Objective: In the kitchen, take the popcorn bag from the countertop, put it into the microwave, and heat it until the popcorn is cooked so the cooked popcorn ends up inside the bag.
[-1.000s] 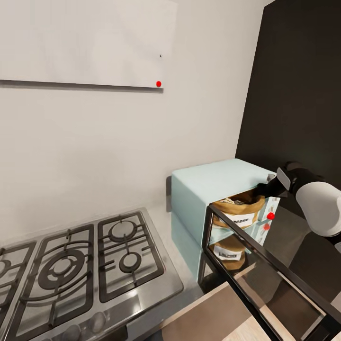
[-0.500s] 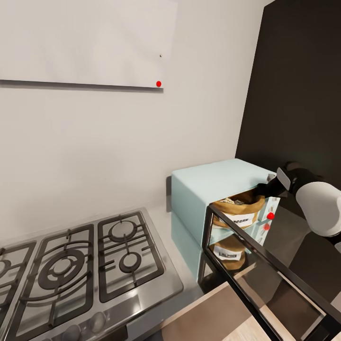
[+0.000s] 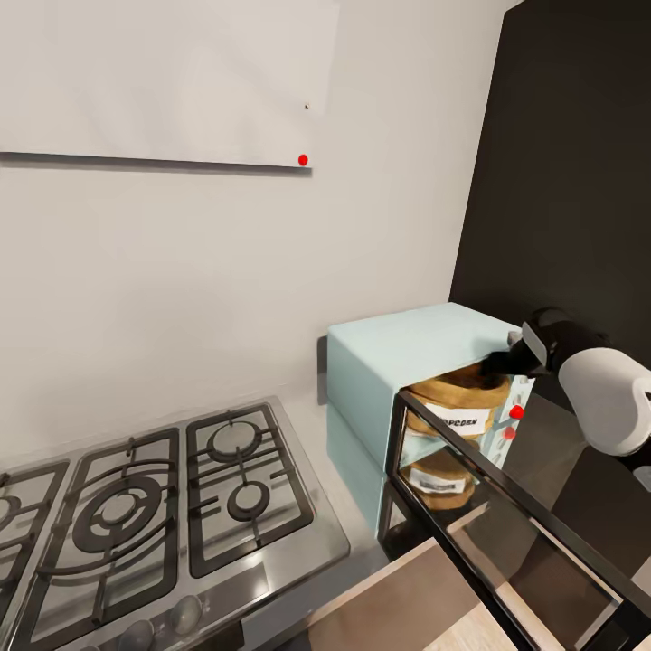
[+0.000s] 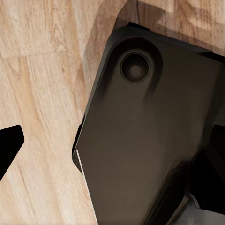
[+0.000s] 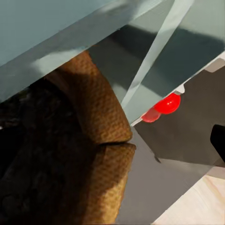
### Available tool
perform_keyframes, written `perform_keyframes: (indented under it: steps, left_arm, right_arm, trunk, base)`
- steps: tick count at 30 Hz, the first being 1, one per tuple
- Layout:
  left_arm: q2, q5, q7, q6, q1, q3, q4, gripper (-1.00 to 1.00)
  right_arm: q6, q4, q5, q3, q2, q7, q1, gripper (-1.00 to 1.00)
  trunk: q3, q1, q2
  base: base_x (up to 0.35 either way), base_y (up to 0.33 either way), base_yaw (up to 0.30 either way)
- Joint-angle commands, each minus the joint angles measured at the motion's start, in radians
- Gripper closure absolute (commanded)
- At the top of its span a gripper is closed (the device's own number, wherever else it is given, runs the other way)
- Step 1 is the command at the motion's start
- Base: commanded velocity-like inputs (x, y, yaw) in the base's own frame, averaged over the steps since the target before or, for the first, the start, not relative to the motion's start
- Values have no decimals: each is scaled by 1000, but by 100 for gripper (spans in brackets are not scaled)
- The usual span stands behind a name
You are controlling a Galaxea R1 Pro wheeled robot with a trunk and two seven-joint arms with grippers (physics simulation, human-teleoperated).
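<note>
You've got the microwave (image 3: 411, 362) sitting on the desk (image 3: 316, 452) right of the gas hob (image 3: 154, 506), door (image 3: 506, 506) swung open toward you so the cavity's reachable from the front. The popcorn bag (image 3: 457, 398) sits in the cavity opening, white label facing out, w/ a reflection of it showing in the glass door below. Your right arm (image 3: 597, 398) reaches in from the right, jaws (image 3: 500, 362) at the bag's upper rim on the side nearest the control panel w/ the red dot (image 3: 516, 412).

In the right wrist view the brown bag (image 5: 89, 154) lies very close, its rolled rim right up at the cam, so prob. touching or just beside the jaws. Can't tell if those jaws are spread or pinching the rim; fingertips aren't readable.

Left jaws look spread, dark tips at the frame's edges over the wood floor (image 4: 42, 93) & the robot's dark base (image 4: 145, 140), holding nothing, parked out of the way.
</note>
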Motion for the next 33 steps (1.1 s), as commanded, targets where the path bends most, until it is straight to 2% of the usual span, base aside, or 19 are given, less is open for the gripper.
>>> perform_keyframes:
  steps: [1, 9, 14, 18, 20, 22, 24, 30, 33]
  left_arm:
    - [-1, 2, 2, -3, -1, 1, 1, -100]
    - [-14, 2, 3, -3, -1, 1, 2, -100]
    - [-16, 2, 3, -3, -1, 0, 2, -100]
    - [-16, 2, 3, -3, -1, 0, 2, -100]
    - [-16, 2, 3, -3, -1, 0, 2, -100]
    - [-16, 2, 3, -3, -1, 0, 2, -100]
    - [-16, 2, 3, -3, -1, 0, 2, -100]
    - [-14, 2, 3, -3, -1, 0, 2, -100]
    - [-14, 2, 3, -3, -1, 0, 1, -100]
  right_arm:
    - [7, -3, -53, -41, 27, 26, -9, -100]
    - [7, -5, -48, -40, -2, 103, -9, -100]
    - [7, -6, -48, -42, -29, 114, -9, -100]
    - [6, -45, -53, -43, -35, 116, -9, -100]
    - [6, -87, -56, -45, -44, 144, -9, -100]
    - [6, -132, -56, -66, -75, 243, -9, -100]
    - [5, -170, -50, -83, -92, 325, -9, -100]
    - [-28, -167, -39, -84, -106, 358, 2, -100]
    - [-117, -162, -38, -83, -105, 359, 69, -100]
  trunk:
    - [-1, 0, -1]
    - [-1, 0, -1]
    - [-1, 0, -1]
    - [-1, 0, -1]
    - [-1, 0, -1]
    - [-1, 0, -1]
    - [-1, 0, -1]
    - [-1, 0, -1]
    - [-1, 0, -1]
  base:
    - [0, 0, 0]
    - [-227, 0, 0]
    - [-343, 0, 0]
    - [-345, 0, 0]
    - [-345, 0, 0]
    - [-345, 0, 0]
    - [-345, 0, 0]
    - [-268, 0, 0]
    - [-32, 0, 0]
